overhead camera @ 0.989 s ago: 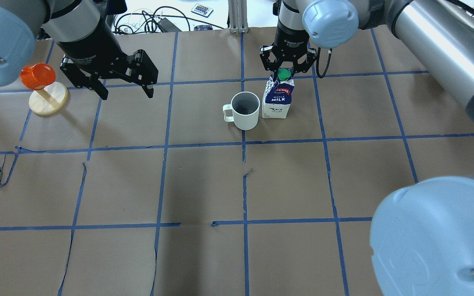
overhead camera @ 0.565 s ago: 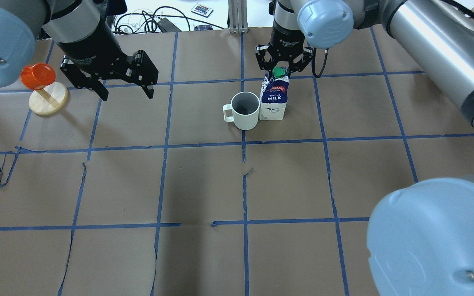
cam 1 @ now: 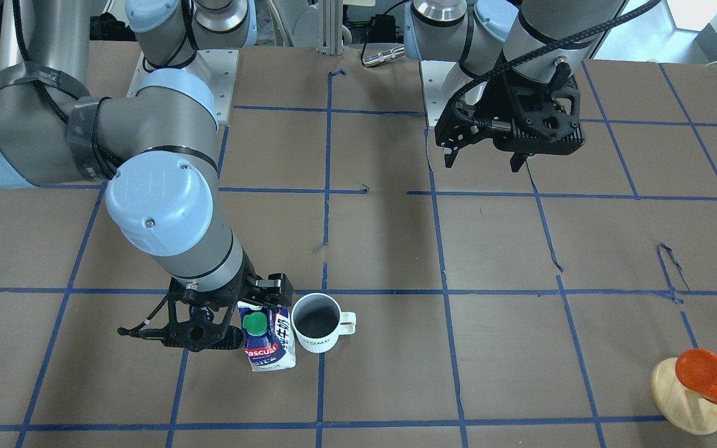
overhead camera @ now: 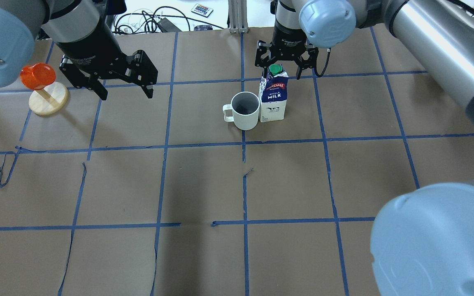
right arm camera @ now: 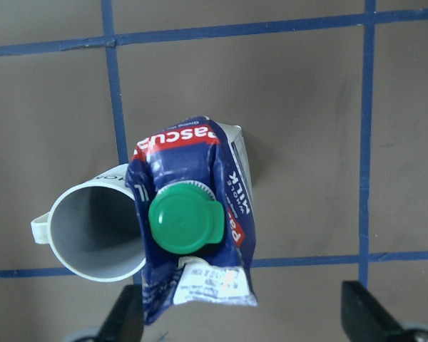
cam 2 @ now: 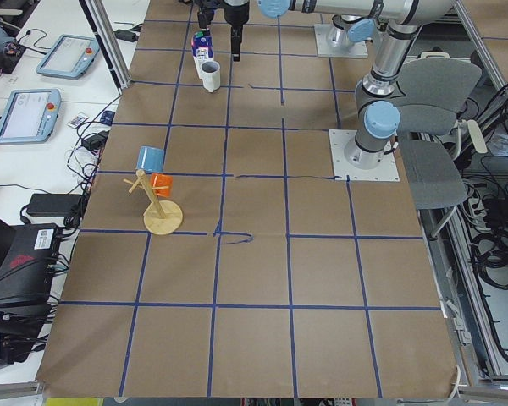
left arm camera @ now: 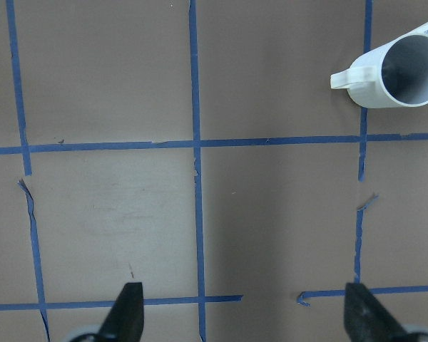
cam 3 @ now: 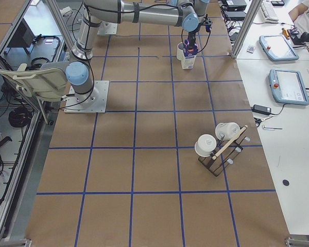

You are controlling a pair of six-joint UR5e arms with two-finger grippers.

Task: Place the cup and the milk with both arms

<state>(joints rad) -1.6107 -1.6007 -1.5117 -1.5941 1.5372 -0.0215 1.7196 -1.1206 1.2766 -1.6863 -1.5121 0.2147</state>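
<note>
Two containers are standing side by side on the surface (overhead camera: 344, 176): the cup (overhead camera: 245, 111), grey inside showing, and the capped milk (overhead camera: 273, 100). The right hand (overhead camera: 283, 75) is hovering released over the milk; the left hand (overhead camera: 126, 92), released, is hanging well apart.

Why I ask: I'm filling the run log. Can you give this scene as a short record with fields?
cup: white ceramic mug with dark grey inside, upright, handle toward robot's left
milk: blue-and-white gable-top carton with green cap, upright, close beside mug's right
right hand: open, straddling carton top
left hand: open, empty, away from both
</note>
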